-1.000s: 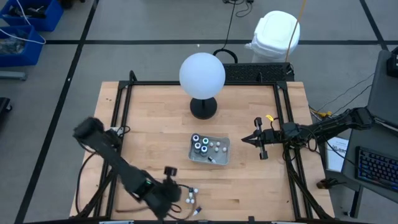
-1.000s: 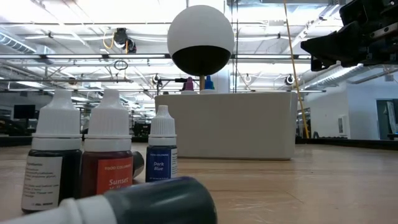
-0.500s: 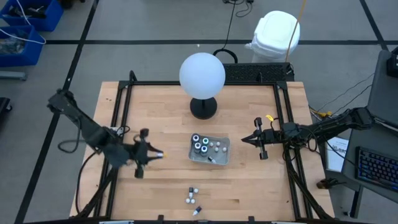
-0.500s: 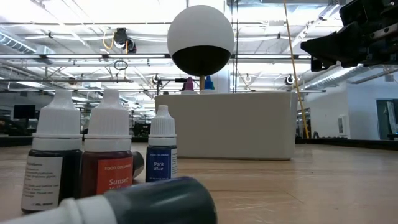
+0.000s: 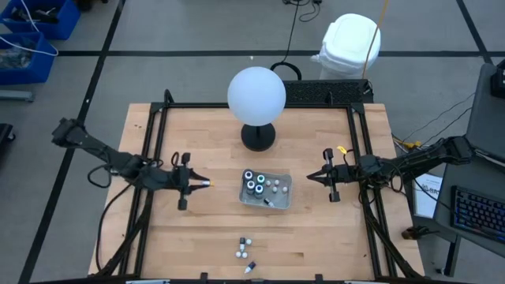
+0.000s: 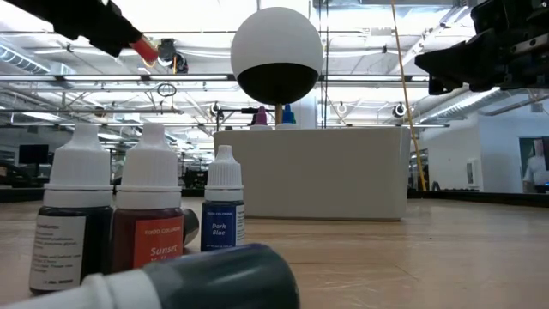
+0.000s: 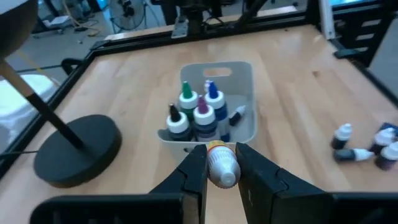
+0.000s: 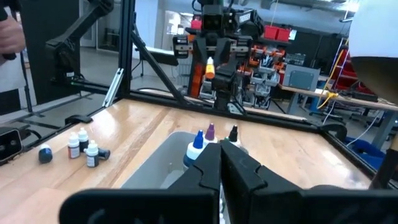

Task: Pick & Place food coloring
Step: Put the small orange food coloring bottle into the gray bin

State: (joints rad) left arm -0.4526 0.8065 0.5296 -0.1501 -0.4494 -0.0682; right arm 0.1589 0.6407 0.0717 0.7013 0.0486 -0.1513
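Left wrist view, left tool (image 7: pixel 221 163) pinching small bottle (image 7: pixel 222 165) (round, white-capped)

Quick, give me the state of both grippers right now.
Left gripper: shut on a small food coloring bottle, held above the table beside the tray.
Right gripper: shut, holding nothing, on the tray's other side.

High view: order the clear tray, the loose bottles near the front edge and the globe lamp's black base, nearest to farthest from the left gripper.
1. Clear tray, just right of the left gripper.
2. Black base, toward the back.
3. Loose bottles, by the front edge; nearly tied with the base.
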